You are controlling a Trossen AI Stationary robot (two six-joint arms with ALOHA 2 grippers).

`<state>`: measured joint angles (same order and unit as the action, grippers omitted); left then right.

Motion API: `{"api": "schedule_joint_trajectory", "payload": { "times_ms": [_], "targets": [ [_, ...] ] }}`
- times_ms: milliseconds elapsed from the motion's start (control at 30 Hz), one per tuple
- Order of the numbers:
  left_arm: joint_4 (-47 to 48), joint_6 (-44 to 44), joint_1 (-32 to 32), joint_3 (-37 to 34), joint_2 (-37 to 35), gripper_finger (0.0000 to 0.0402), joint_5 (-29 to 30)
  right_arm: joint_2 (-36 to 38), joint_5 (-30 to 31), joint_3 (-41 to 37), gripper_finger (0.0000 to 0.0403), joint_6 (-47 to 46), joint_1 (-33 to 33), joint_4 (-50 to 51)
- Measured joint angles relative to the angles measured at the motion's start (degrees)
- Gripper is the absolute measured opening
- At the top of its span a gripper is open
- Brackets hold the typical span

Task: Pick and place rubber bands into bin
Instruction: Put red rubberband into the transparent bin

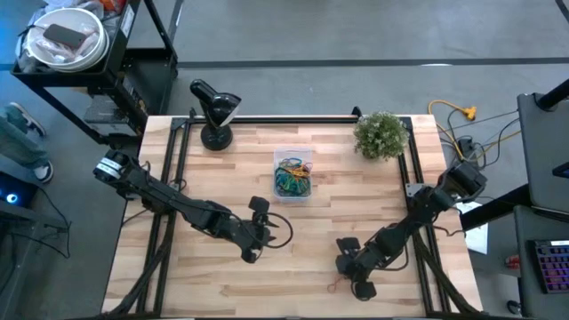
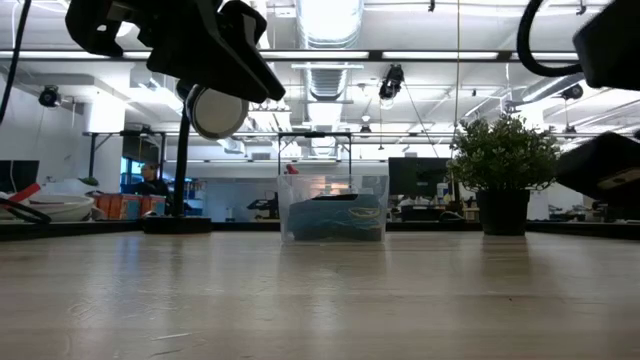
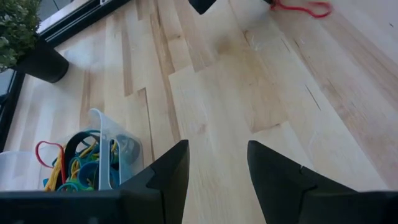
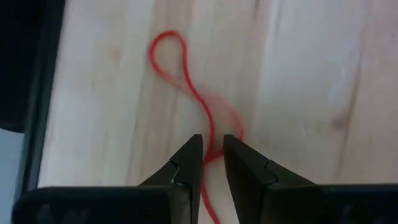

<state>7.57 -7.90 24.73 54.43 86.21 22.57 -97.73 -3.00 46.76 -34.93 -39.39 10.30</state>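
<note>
Red rubber band (image 4: 186, 81), twisted into a thin figure-eight, passes between the narrowly parted right gripper (image 4: 212, 152).

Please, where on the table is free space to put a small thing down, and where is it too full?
Bare wood lies in front of the bin, between left gripper and right gripper, and along the table's near edge. It is crowded at the back: lamp, bin and plant. A red rubber band lies at the right gripper.

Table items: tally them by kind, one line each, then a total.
Clear bin of rubber bands: 1
Loose red rubber band: 1
Potted plant: 1
Black desk lamp: 1
Total: 4
</note>
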Motion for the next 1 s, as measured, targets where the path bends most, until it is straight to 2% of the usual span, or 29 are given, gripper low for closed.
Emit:
{"api": "schedule_joint_trajectory", "payload": {
  "times_ms": [267, 633, 867, 1000],
  "targets": [
    [-0.33, 0.0, 0.0, 0.0, 0.0, 0.0147, 0.01, 0.17, 1.72, 0.84, 0.0084, -5.97, -1.45, 5.44],
    [-0.68, 0.0, 0.0, -0.04, 0.0, 0.0148, -0.01, -1.01, 4.48, 1.07, 0.0135, -11.34, -4.33, 5.56],
    [-1.08, -0.01, 0.0, -0.07, 0.0, 0.0148, 0.01, -5.29, 4.79, 3.86, 0.013, -11.8, -5.03, 6.95],
    [-1.09, 0.0, 0.0, -0.07, 0.0, 0.0148, 0.01, -6.29, 7.69, 7.09, 0.012, -11.9, -5.69, 12.38]
  ]
}}
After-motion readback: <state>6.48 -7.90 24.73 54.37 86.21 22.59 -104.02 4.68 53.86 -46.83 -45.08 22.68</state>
